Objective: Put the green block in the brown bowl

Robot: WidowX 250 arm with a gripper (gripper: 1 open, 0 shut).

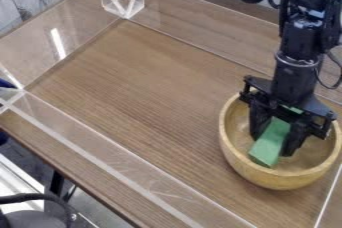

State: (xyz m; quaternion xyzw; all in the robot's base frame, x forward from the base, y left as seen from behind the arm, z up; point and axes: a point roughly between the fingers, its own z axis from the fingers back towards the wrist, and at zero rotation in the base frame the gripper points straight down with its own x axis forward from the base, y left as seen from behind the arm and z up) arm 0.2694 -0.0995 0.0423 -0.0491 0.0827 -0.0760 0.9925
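Note:
The brown bowl [235, 148] sits at the right front of the wooden table. The green block [271, 148] leans tilted inside it, lower end toward the bowl's front wall. My black gripper [287, 130] points down into the bowl and stands open. Its fingers straddle the block's upper end with a gap on each side. The block's top end is partly hidden behind the gripper body.
A clear acrylic wall [80, 147] runs along the table's front left edge and another along the back. A clear folded stand [122, 0] sits at the far left corner. Bare wood tabletop [134, 82] spreads left of the bowl.

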